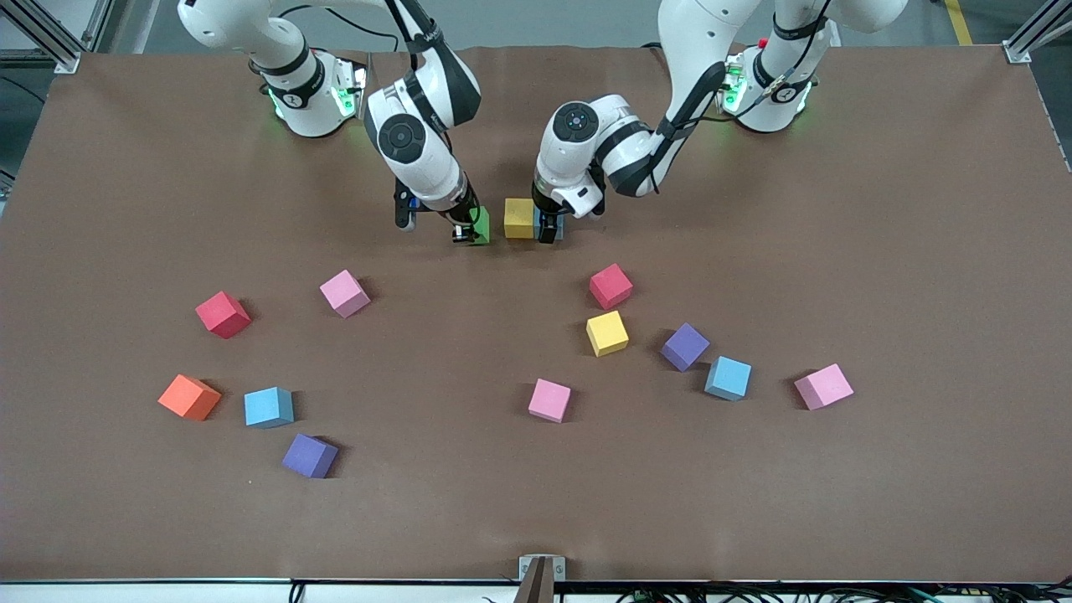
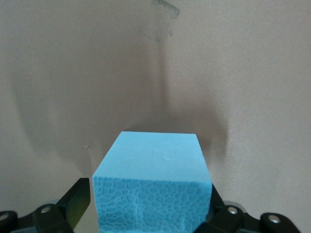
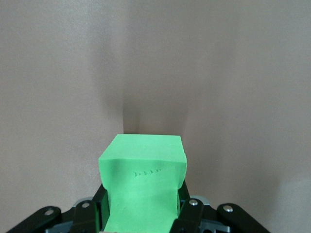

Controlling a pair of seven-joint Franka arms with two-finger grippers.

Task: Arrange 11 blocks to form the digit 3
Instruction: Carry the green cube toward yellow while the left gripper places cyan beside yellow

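A light blue cube (image 1: 556, 224) (image 2: 153, 179) rests on the brown table, touching a yellow cube (image 1: 519, 218). My left gripper (image 1: 548, 231) (image 2: 148, 201) stands open around the blue cube, its fingers (image 2: 77, 204) clear of the cube's sides. My right gripper (image 1: 466, 231) (image 3: 142, 206) is shut on a green cube (image 1: 479, 226) (image 3: 143, 165), squeezing it, low over the table with a small gap to the yellow cube, toward the right arm's end. Whether the green cube touches the table is unclear.
Loose cubes lie nearer the front camera: pink (image 1: 344, 293), red (image 1: 223, 314), orange (image 1: 189, 397), light blue (image 1: 269, 407), purple (image 1: 310, 456), pink (image 1: 549, 399), red (image 1: 610, 286), yellow (image 1: 607, 332), purple (image 1: 685, 346), light blue (image 1: 728, 378), pink (image 1: 823, 386).
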